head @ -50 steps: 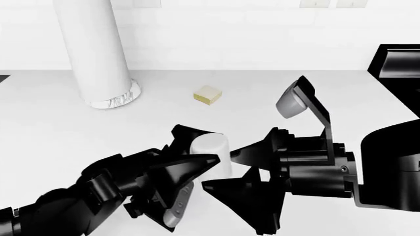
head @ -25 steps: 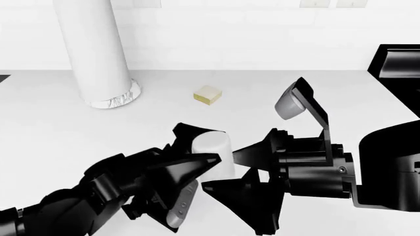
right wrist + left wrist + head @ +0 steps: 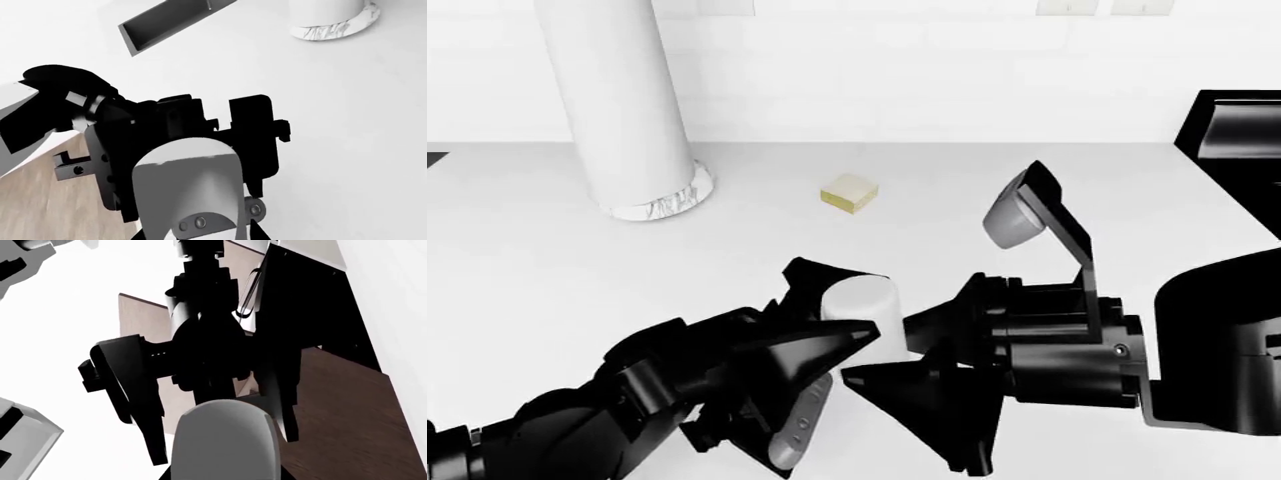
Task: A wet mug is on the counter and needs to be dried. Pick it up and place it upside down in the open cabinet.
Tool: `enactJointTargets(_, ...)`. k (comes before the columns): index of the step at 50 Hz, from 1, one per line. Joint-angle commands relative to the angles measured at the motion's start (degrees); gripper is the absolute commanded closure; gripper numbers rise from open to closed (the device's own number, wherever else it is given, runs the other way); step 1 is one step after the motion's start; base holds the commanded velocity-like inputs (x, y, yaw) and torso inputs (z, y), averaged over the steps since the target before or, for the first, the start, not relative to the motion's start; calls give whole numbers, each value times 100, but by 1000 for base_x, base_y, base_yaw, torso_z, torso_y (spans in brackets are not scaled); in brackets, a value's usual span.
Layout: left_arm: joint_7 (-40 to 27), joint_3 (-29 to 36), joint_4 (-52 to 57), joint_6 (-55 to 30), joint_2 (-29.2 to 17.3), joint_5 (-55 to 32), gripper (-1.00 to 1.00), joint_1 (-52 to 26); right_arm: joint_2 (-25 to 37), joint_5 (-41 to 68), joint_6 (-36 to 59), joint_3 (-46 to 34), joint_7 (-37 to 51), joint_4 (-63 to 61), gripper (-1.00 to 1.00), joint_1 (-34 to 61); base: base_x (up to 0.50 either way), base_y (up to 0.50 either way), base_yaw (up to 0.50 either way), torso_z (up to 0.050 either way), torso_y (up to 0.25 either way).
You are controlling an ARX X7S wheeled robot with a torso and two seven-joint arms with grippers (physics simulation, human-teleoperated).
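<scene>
Over the last second the small glossy white cylindrical mug (image 3: pixel 868 318) has shifted slightly lower and toward the robot in the head view, carried between the fingers of the black left gripper (image 3: pixel 827 310), which remain closed around it above the broad white matte counter (image 3: pixel 547 270). The black right gripper (image 3: pixel 941 345), its fingers also around the mug, has slid along with it. This suggests a handover or reorientation toward inverting the mug; the cabinet placement is not yet begun.

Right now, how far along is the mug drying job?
Done: the left gripper has closed around the mug, which looks lifted off the counter. In hand: the right gripper's fingers are also around it, as if for a handover. Left: turning it upside down and setting it in the cabinet, unseen from the head view.
</scene>
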Motion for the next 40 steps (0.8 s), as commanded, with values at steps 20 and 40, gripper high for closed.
enactJointTargets(20,21,-92,276,151,-125,-219,-100,6,140,-103,-155,-75,0,-104,100,29,0,0,0,0,0)
enactJointTargets(40,-165,-277,-10,258,-353,-561,-100,-109,329,-118,-265,-23,-54,-119,100,-18,0,0,0,0,0)
